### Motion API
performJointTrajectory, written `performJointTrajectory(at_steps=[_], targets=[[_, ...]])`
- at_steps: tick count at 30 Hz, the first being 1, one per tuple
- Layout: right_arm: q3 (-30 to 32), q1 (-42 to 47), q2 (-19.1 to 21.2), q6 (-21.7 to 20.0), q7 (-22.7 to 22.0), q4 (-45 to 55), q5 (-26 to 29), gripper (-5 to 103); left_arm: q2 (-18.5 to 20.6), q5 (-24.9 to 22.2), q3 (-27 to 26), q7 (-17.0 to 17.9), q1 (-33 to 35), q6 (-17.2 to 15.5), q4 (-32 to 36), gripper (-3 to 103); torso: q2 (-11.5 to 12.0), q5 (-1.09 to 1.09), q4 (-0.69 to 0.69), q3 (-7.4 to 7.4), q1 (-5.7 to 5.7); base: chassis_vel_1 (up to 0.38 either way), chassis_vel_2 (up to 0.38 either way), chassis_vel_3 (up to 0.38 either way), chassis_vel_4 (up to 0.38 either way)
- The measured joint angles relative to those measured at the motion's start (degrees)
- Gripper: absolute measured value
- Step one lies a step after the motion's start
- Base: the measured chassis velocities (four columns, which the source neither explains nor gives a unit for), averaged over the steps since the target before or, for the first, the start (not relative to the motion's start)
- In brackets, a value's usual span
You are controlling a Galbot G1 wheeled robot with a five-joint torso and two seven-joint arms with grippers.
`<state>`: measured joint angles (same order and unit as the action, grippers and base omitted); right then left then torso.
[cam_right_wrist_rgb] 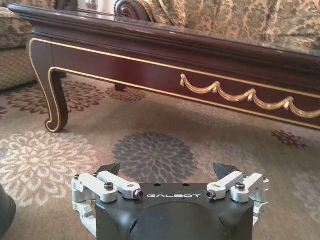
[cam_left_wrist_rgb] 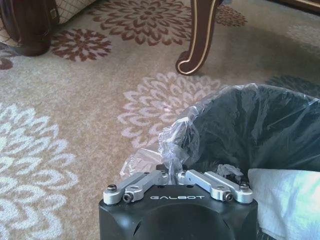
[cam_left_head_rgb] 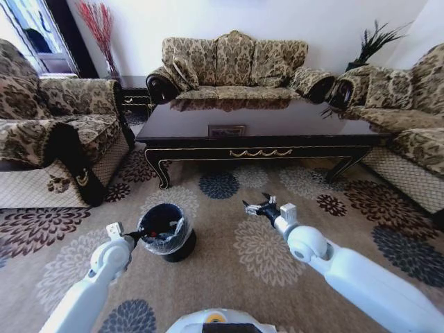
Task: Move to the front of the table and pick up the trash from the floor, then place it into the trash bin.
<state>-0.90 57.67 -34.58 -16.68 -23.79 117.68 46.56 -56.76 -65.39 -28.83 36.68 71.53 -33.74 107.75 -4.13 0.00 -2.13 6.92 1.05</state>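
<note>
Two grippers hover low over the floor (cam_left_head_rgb: 229, 267) near the table (cam_left_head_rgb: 257, 125). Left gripper (cam_left_wrist_rgb: 177, 176), jaws pressed together pinching the liner bag (cam_left_wrist_rgb: 172, 145), is at the trash bin (cam_left_head_rgb: 166, 232) rim; white paper (cam_left_wrist_rgb: 287, 200) lies inside. Right gripper (cam_left_head_rgb: 255, 206), jaws spread, holds nothing.

The only legible lettering is the word "GALBOT", in pale capitals on the black housing of my left gripper (cam_left_wrist_rgb: 176, 176), just below the silver finger linkages, as seen in my left wrist view. The same word "GALBOT" stands in the same place on the black housing of my right gripper (cam_right_wrist_rgb: 167, 170), centred between the two linkage pairs, in my right wrist view. In the head view I can read no text, number or sign on anything.
</note>
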Motion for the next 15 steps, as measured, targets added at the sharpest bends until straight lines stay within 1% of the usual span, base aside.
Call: performJointTrajectory(at_steps=[6, 9, 11, 15], targets=[[3.99, 5.54, -1.87, 0.18, 0.38, -0.35, -2.52, 100, -0.33, -0.22, 1.06, -0.03, -1.24, -0.80, -3.27, 3, 0.00, 0.00, 0.02, 0.00, 0.00, 0.000, 0.000, 0.000, 0.000], [4.40, 6.17, -1.92, 0.22, 0.38, -0.54, -3.11, 100, -0.33, -0.71, 1.31, 0.43, -1.24, -1.31, -3.29, 3, 0.00, 0.00, 0.02, 0.00, 0.00, 0.000, 0.000, 0.000, 0.000], [4.56, 6.50, -2.01, 0.36, 0.51, -1.22, -4.27, 100, 0.38, -1.20, 1.77, 1.12, -1.12, -1.96, -3.18, 3, 0.00, -0.01, 0.01, 0.00, 0.00, 0.000, 0.000, 0.000, 0.000], [4.12, 6.12, -2.54, 0.40, 0.58, -1.68, -4.59, 100, 1.32, -1.42, 1.77, 1.52, -1.21, -1.96, -3.49, 3, 0.00, 0.00, 0.03, 0.00, 0.00, 0.000, 0.000, 0.000, 0.000]])
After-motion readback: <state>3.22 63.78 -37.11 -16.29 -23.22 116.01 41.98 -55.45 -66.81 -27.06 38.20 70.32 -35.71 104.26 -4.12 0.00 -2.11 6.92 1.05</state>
